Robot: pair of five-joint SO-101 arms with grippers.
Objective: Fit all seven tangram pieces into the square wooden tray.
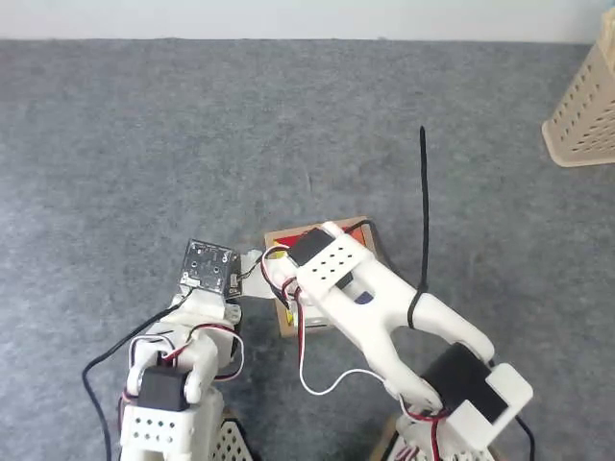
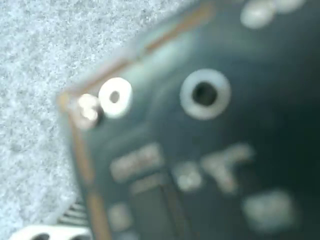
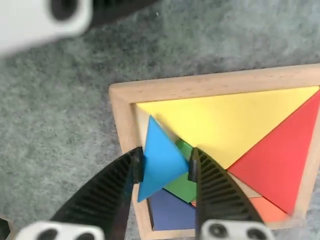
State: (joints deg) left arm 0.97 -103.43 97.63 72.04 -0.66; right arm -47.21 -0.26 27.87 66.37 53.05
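My right gripper (image 3: 165, 166) clamps the blue triangle (image 3: 157, 160), tilted over the tray (image 3: 122, 130) corner. I judge this the seating step: next, lower it flat beside the yellow triangle (image 3: 225, 125).

I counted one square wooden tray (image 3: 200, 85) and six tangram pieces: one yellow triangle (image 3: 220, 125), one red triangle (image 3: 275, 155), one light blue triangle (image 3: 160, 162), one green piece (image 3: 182, 189), one dark blue piece (image 3: 170, 212) and one orange piece (image 3: 267, 210).

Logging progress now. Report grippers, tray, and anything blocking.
Right gripper shut on blue triangle at tray corner. Left arm beside tray. Seated: yellow triangle, red triangle. Blue triangle overlaps green piece, likely not flat.
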